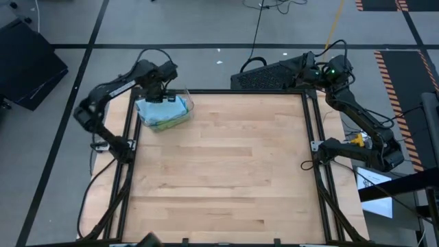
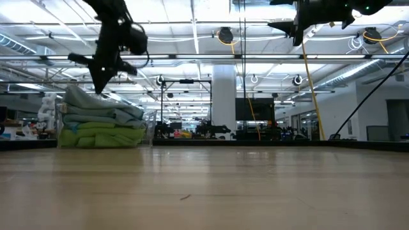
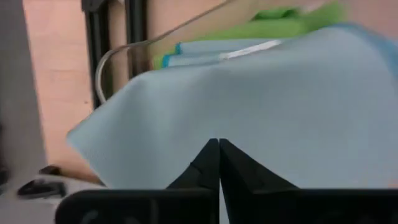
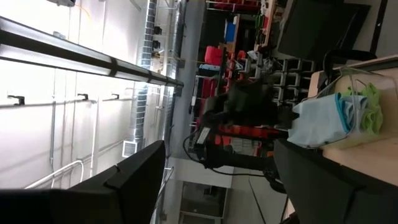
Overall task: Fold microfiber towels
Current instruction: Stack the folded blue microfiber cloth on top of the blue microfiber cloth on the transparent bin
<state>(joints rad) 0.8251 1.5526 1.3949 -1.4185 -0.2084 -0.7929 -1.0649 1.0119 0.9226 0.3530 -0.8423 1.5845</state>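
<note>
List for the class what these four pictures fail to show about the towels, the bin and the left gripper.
- Towel count: the top blue towel covers the stack in the high view.
- White tags: too blurred to read.
- Clear bin: mostly behind cloth in the left wrist view.
- Left gripper: shut fingers, but cloth pinched or not is unclear.
</note>
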